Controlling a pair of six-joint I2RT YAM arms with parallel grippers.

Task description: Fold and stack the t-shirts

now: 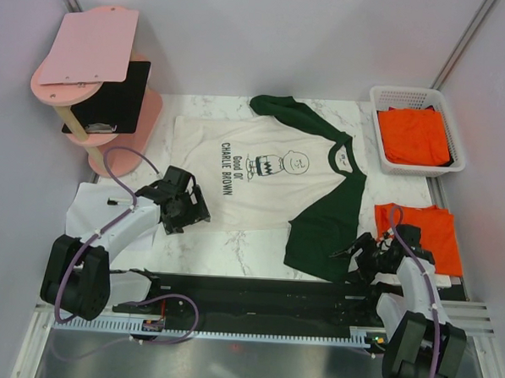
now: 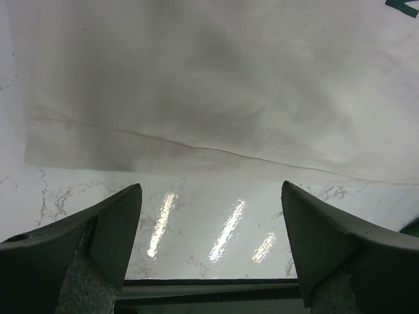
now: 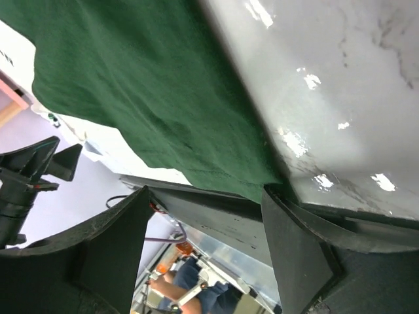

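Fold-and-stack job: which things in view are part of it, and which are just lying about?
Job:
Charlie Brown t-shirt
orange t-shirt on the table
orange t-shirts in the basket

Lying about:
white basket
pink stand
pink clipboard
black clipboard
white paper sheets

I see my right fingers spread wide, nothing pinched between them, with the t-shirt's dark green sleeve lying on the glossy marble table, its hem right at one fingertip.
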